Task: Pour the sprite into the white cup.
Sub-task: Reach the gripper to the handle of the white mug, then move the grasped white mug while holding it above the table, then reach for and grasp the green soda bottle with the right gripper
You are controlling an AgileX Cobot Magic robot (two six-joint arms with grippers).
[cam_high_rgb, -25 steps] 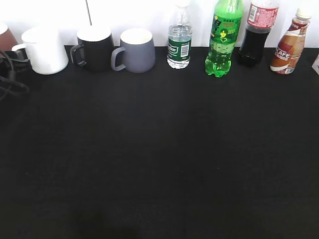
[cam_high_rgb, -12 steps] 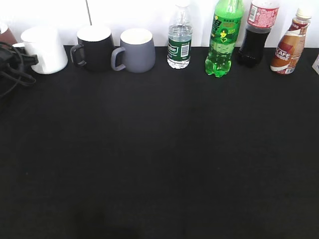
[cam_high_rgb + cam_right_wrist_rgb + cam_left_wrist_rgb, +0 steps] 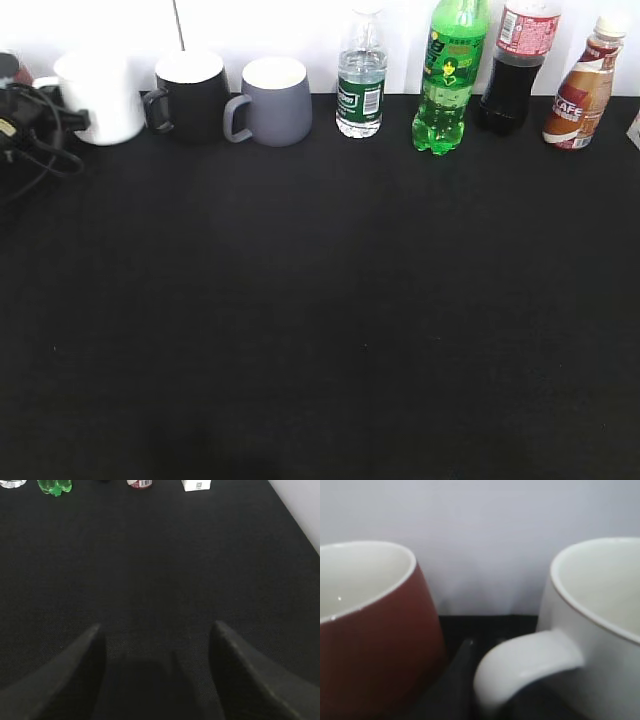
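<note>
Two arms, neither carrying anything yet: the left claw [image 3: 70, 120] is sitting at the far-left edge of the counter [image 3: 320, 300], right at the white cup [image 3: 100, 95], and the left wrist view is looking straight at the cup's loop handle with a brown-red mug [image 3: 370, 630] just beside it. One dark finger [image 3: 462, 655] is showing next to the handle, and that claw is nearly shut, but I cannot tell whether it is still closing. The right claw [image 3: 155, 645] is hovering well above bare counter, jaws spread, gripping nothing. The sprite [image 3: 450, 75] is standing upright and untouched in the back row, between the clear water bottle [image 3: 361, 75] and the cola bottle [image 3: 515, 65], well apart from the white cup. My read: the step in hand is securing the cup by its handle; next the right arm is needing to reach the green bottle and the cup is needing open space for pouring. Cap state is cropped out. Labels: the brown bottle [image 3: 582, 90] is reading "CAFE"; the other labels are too small to read.
</note>
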